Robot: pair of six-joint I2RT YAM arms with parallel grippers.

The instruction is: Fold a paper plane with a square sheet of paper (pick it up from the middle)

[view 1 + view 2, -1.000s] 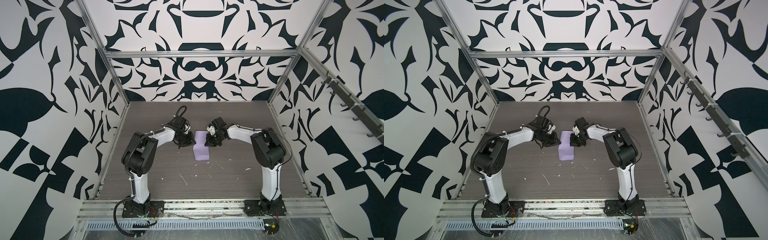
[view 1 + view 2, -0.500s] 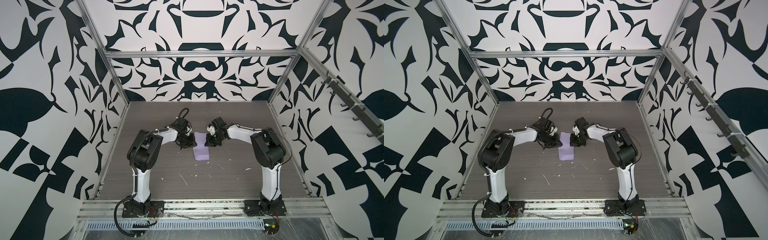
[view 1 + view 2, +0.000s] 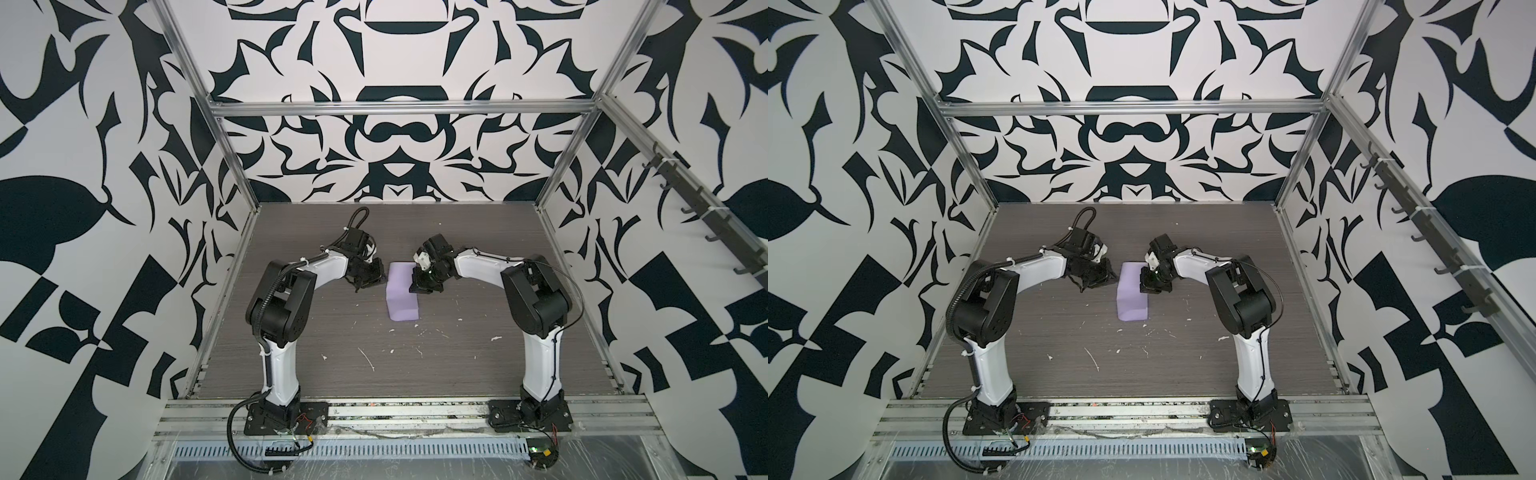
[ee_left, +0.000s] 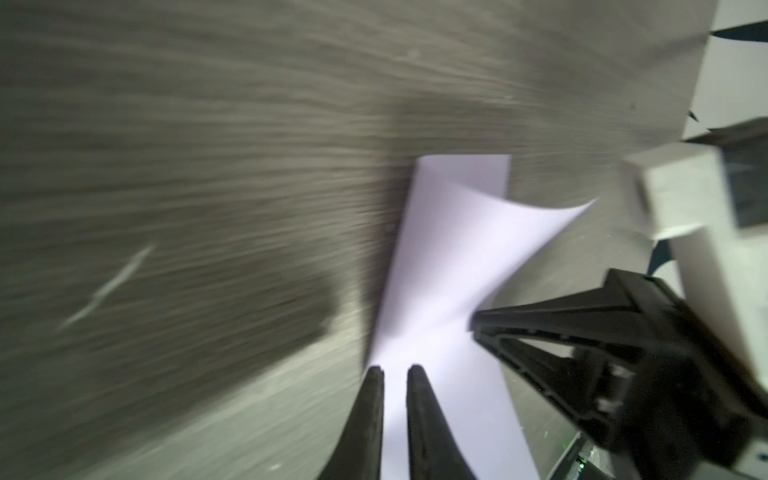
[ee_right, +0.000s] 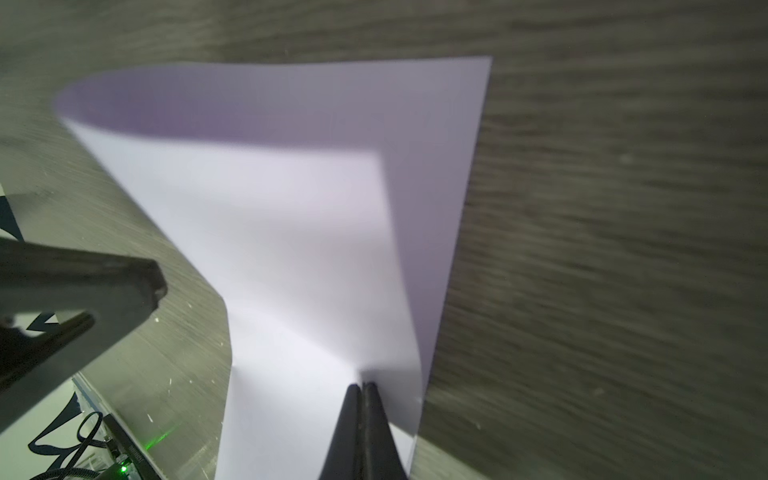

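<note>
Surface [image 3: 332,340] of grey wood grain, with white flecks [image 3: 367,360] on the arm-base side of the square sheet of paper [image 3: 401,299]. Black-and-white patterned walls [image 3: 395,145] all round. Left arm [image 3: 328,266] is bent low. The left fingers [image 4: 370,415] sit just beside the sheet's left edge, a narrow slit apart, gripping nothing. Right arm [image 3: 478,266] is bent low at the sheet's right edge. The right fingers [image 5: 353,424] are pinched tight on that edge, and the sheet is curled over on itself.

I'm working in what looks like a robotics lab cell: aluminium frame [image 3: 399,109], patterned walls [image 3: 104,104], grey worktop [image 3: 457,374]. The left arm [image 3: 278,365] and right arm [image 3: 540,365] are bolted to a front rail [image 3: 407,415].
</note>
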